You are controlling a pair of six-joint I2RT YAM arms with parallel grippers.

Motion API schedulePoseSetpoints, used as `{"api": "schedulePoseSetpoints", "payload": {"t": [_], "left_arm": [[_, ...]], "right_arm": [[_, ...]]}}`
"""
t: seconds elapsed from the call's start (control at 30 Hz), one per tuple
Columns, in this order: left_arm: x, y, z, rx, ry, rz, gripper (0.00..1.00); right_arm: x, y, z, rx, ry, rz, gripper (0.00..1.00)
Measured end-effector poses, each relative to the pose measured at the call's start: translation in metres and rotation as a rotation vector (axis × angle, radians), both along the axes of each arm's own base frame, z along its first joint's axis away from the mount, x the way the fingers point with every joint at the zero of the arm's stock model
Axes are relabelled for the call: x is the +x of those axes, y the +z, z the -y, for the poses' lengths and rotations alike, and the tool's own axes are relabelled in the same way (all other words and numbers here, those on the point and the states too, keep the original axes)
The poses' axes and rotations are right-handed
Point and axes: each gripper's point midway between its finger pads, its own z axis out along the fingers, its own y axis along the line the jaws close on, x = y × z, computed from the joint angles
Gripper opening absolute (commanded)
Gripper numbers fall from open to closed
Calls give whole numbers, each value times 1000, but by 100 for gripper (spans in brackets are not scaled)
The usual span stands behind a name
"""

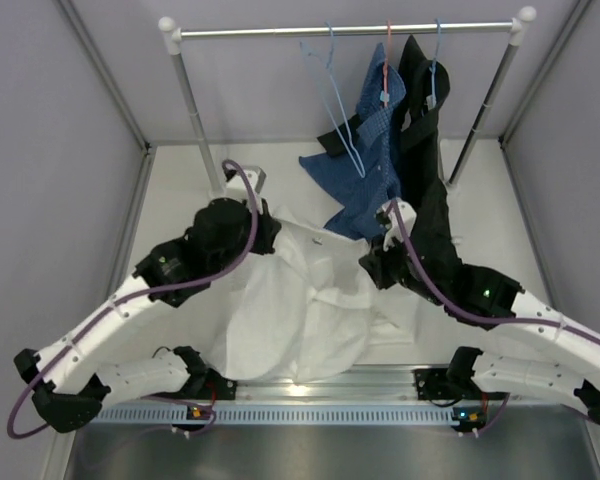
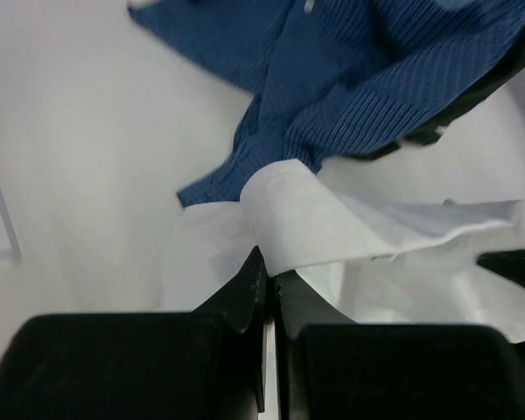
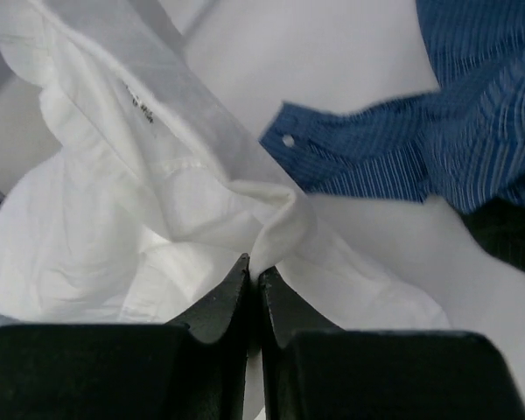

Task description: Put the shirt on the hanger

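The white shirt (image 1: 300, 305) hangs held up between my two arms. My left gripper (image 2: 271, 273) is shut on a fold of the shirt (image 2: 332, 227) near its collar edge. My right gripper (image 3: 255, 273) is shut on another fold of the shirt (image 3: 157, 201). In the top view the left gripper (image 1: 267, 236) sits at the shirt's upper left and the right gripper (image 1: 372, 264) at its upper right. The light-blue hanger (image 1: 338, 105) hangs empty on the rail (image 1: 280, 32), left of the other garments.
A blue checked shirt (image 1: 365, 170) on a red hanger (image 1: 387, 65) and a black garment (image 1: 425, 150) on a darker blue hanger (image 1: 435, 60) hang from the rail, trailing onto the table beside the white shirt. Rack poles (image 1: 195, 110) stand at both sides. Grey walls enclose the table.
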Motion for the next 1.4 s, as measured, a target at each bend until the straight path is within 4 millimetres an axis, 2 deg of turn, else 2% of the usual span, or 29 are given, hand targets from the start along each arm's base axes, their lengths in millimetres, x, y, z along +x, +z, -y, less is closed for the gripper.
{"api": "schedulePoseSetpoints", "payload": {"t": [0.13,0.17,0.2,0.23,0.27,0.3,0.33,0.43,0.47,0.53,0.57,0.6,0.67,0.77,0.8,0.87,0.9,1.0,1.07,1.13,1.27,1.33,1.4], "left_arm": [[-3,104,-6,-98,-14,137,0],[-4,121,-7,-118,-16,163,0],[-4,128,-7,-127,-17,174,0],[-5,127,-7,-125,-21,170,0],[-5,118,-5,-116,-24,155,0],[-4,98,-2,-91,-28,115,0],[-2,69,4,-52,-34,59,0],[-2,-40,18,82,-52,-145,0],[-7,-85,19,142,-60,-235,0],[-25,-156,7,246,-56,-388,0],[-35,-179,-2,287,-50,-443,0],[-43,-191,-8,312,-46,-479,0],[-44,-193,-8,304,-40,-487,0],[-35,-184,1,262,-37,-455,0],[-33,-182,3,251,-36,-446,0],[-31,-179,6,235,-32,-435,0],[-30,-177,7,228,-30,-433,0],[-31,-168,8,197,-35,-415,0],[-32,-158,9,167,-45,-395,0],[-35,-147,10,135,-64,-376,0],[-41,-130,12,85,-98,-348,0],[-44,-125,13,69,-118,-341,0],[-46,-121,14,58,-135,-334,0]], "right_arm": [[5,77,-29,141,69,72,5],[6,91,-33,172,76,90,4],[7,103,-36,208,76,108,2],[8,104,-37,217,69,109,1],[10,101,-36,223,51,103,0],[13,92,-36,227,26,89,0],[15,79,-34,221,0,69,0],[15,8,-23,144,-88,-37,0],[13,-20,-17,106,-116,-76,0],[8,-66,-3,35,-167,-139,0],[5,-86,6,-2,-192,-165,1],[3,-100,12,-27,-211,-186,2],[-1,-117,20,-53,-236,-212,5],[-1,-118,22,-48,-240,-210,14],[-1,-116,22,-45,-234,-205,27],[-3,-113,21,-48,-206,-197,41],[-4,-112,20,-56,-179,-189,59],[-12,-104,13,-67,-60,-164,78],[-19,-92,4,-63,42,-144,85],[-22,-75,-6,-57,123,-111,87],[-14,-35,-31,-46,229,-25,86],[-11,-28,-49,-67,301,-9,80],[-7,-33,-65,-99,352,-14,68]]}}
